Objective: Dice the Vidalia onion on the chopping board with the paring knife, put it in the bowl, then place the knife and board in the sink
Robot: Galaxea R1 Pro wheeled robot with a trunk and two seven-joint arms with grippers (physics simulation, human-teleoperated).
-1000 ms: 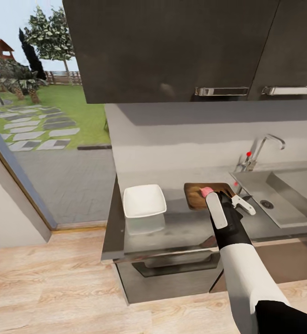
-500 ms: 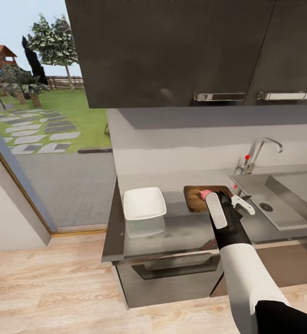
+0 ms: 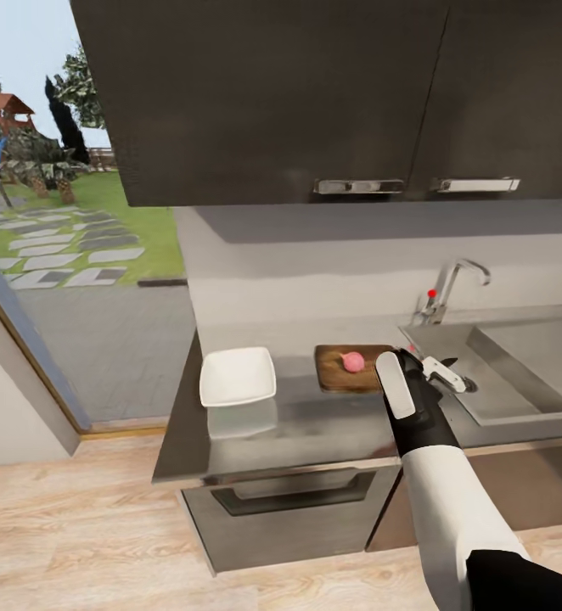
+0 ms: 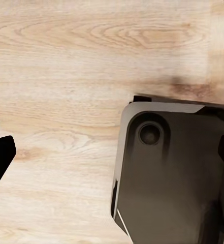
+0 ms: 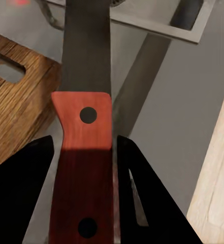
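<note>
The pink Vidalia onion (image 3: 353, 362) lies on the dark-brown chopping board (image 3: 336, 378), on the grey countertop (image 3: 306, 424) just left of the sink (image 3: 527, 378). The white square bowl (image 3: 237, 376) stands left of the board. My right gripper (image 3: 447, 375) hovers between the board's right end and the sink rim. It is shut on the paring knife (image 5: 84, 168), orange-red handle between the fingers (image 5: 38, 168), dark blade pointing toward the sink. The board's slotted end (image 5: 15, 101) lies beside the blade. My left gripper (image 4: 112, 152) hangs open over the wooden floor.
The chrome tap (image 3: 451, 284) with a red dot rises behind the sink. Dark wall cabinets (image 3: 315, 93) hang overhead. Under the countertop sit grey drawers (image 3: 281, 501). A glass door (image 3: 52, 255) at the left looks onto a garden. The robot's dark base (image 4: 172, 178) sits below the left gripper.
The camera has moved, shifting the scene leftward. The onion, partly covered by my right arm before, now shows whole on the board. The right gripper stands slightly further toward the sink.
</note>
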